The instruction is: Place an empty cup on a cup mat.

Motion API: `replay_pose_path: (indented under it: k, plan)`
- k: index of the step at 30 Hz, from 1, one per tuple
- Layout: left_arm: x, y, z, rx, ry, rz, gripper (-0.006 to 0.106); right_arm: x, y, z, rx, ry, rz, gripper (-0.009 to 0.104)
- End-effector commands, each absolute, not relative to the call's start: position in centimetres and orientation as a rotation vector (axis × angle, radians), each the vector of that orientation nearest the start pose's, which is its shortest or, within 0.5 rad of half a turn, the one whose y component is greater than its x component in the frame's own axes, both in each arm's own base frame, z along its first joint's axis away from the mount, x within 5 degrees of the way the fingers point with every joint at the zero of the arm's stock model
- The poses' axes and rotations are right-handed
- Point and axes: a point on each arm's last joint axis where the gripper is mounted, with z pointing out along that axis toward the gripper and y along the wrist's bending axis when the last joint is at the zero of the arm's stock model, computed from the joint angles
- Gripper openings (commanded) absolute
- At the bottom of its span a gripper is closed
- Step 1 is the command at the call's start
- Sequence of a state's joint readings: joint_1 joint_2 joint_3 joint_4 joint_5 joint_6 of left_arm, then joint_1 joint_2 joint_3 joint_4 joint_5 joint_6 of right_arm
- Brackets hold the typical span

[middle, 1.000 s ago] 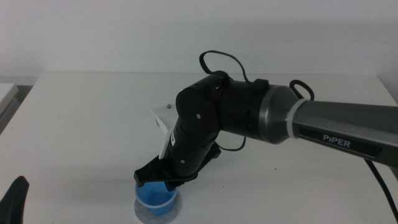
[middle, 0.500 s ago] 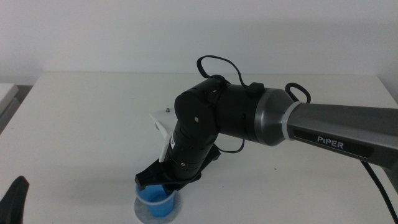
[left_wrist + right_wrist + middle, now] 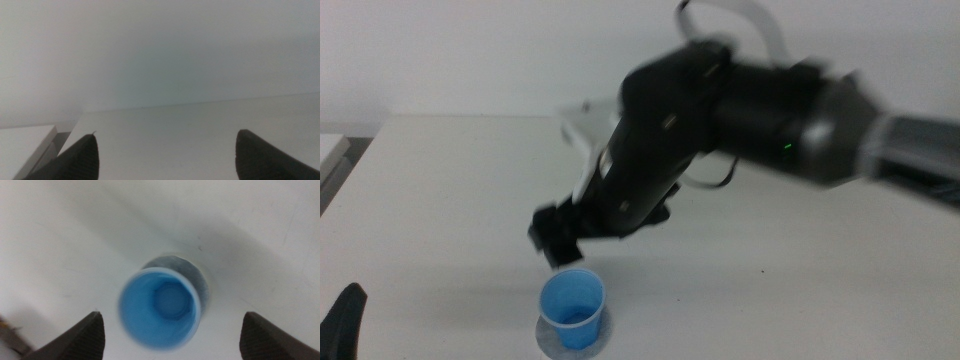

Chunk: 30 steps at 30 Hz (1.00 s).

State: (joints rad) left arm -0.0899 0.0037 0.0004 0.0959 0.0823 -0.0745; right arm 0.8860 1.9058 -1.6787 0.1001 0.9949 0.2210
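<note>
The small bright blue tapered plastic cup [image 3: 572, 305] is standing upright on the flat round mottled grey cup mat [image 3: 549, 342], near the front edge of the white bench [image 3: 440, 200], left of centre. Its long axis is running vertical, mouth pointing up, narrow base down on the mat. Looking straight down in the right wrist view, the cup [image 3: 161, 306] is showing an empty blue interior, and the mat [image 3: 199, 278] is peeking out as a grey crescent past the rim on one side, so the cup is sitting a bit off-centre on the disc but within it.

The right gripper [image 3: 558, 238] is hovering above the cup, toward the back-left of it, not touching it. Its jaws are standing wide open, nothing between them; in the right wrist view the gripper [image 3: 170, 335] is straddling the cup from above with clear bench showing on both sides. The arm is motion-blurred in the middle view.

The left gripper [image 3: 342, 320] is waiting at the front-left corner of the bench. In the left wrist view its gripper [image 3: 165, 150] is showing jaws spread apart, holding nothing.
</note>
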Motion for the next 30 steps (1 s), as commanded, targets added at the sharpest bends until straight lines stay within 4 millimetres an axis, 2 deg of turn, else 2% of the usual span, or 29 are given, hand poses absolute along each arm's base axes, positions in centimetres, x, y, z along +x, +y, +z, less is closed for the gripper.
replay_pose_path:
  k: [1, 4, 7, 10, 13, 18, 24, 27, 30]
  plan:
    - [5.6, -0.4, 20.7, 0.074, 1.553, -0.057, 0.094, 25.6, 31.0, 31.6, -0.832, 2.598, 0.473, 0.093]
    - [5.6, -0.4, 20.7, 0.074, 1.553, -0.057, 0.094, 24.7, 27.5, 33.8, -0.764, 2.519, 0.475, 0.093]
    - [5.6, -0.4, 20.7, 0.074, 1.553, -0.057, 0.094, 23.2, 22.4, 34.9, -0.624, 2.429, 0.505, 0.093]
    - [5.6, -0.4, 20.7, 0.074, 1.553, -0.057, 0.094, 21.5, 16.8, 33.7, -0.436, 2.365, 0.484, 0.093]
    - [5.6, -0.4, 20.7, 0.074, 1.553, -0.057, 0.094, 19.8, 11.7, 32.6, -0.326, 2.241, 0.442, 0.093]
    - [5.6, -0.4, 20.7, 0.074, 1.553, -0.057, 0.094, 15.1, 5.1, 30.5, -0.166, 2.02, 0.335, 0.093]
    - [5.6, -0.4, 20.7, 0.074, 1.553, -0.057, 0.094, 9.7, 0.6, 27.9, -0.008, 1.845, 0.075, 0.093]
    - [5.6, -0.4, 20.7, 0.074, 1.553, -0.057, 0.094, 7.5, -0.4, 27.0, 0.022, 1.719, -0.052, 0.093]
    - [5.6, -0.4, 20.7, 0.074, 1.553, -0.057, 0.094, 6.1, -0.6, 25.8, 0.07, 1.623, -0.099, 0.093]
